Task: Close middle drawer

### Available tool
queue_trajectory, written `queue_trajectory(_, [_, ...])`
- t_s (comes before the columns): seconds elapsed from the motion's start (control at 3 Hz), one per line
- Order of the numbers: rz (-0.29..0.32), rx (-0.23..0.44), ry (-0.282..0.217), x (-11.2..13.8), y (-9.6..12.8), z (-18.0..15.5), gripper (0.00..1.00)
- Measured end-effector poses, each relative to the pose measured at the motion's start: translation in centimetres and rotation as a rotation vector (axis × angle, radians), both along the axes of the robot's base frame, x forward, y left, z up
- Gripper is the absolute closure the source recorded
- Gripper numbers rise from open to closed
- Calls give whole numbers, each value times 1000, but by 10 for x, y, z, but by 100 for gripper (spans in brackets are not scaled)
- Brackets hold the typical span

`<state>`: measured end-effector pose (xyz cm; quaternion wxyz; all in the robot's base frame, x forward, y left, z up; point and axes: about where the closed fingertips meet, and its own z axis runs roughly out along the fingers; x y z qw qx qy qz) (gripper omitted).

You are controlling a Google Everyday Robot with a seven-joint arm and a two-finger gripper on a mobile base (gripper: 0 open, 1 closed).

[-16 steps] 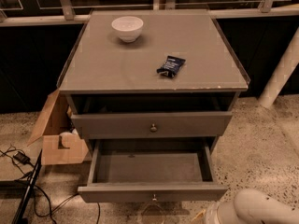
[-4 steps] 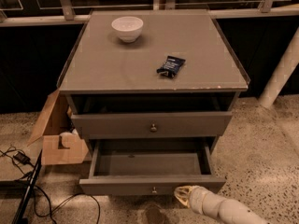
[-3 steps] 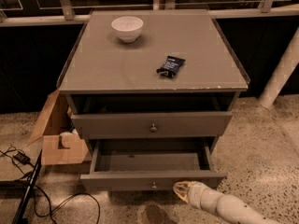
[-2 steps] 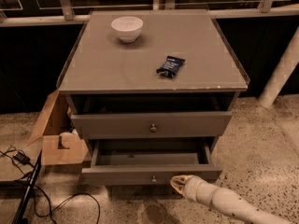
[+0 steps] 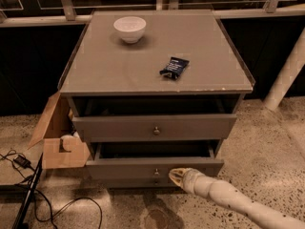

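A small dark packet (image 5: 174, 67) is seen lying on the grey cabinet top (image 5: 157, 75), right of centre; pale print is carried on it, but it is too small to be read. A white bowl (image 5: 129, 28) is set upright toward the upper left of that top, well apart from the packet.

The gripper (image 5: 176, 176) is found low in the frame, right of centre, at the end of a pale arm (image 5: 233, 202) that is brought in from the lower right corner. Its tip is laid against the front of the middle drawer (image 5: 119, 168), just right of the small round knob (image 5: 156, 171). It is closed, and nothing is seen to be held in it.

The middle drawer is left partly pulled out at lower centre, with a dark strip of its inside shown behind the front. Above it the top drawer (image 5: 155, 127) is also seen slightly out.

An open cardboard box (image 5: 59, 144) is placed on the speckled floor (image 5: 267, 147) against the cabinet's left side, with dark cables (image 5: 28, 175) trailed at lower left. A white post (image 5: 286, 73) is leant at the right edge
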<state>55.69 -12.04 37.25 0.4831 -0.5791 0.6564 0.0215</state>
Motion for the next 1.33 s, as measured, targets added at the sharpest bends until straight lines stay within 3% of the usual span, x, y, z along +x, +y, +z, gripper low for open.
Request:
queue_trajectory(1.0, [24, -36, -83, 61, 18, 24, 100])
queue_trajectory(1.33, [26, -38, -83, 60, 19, 25, 100])
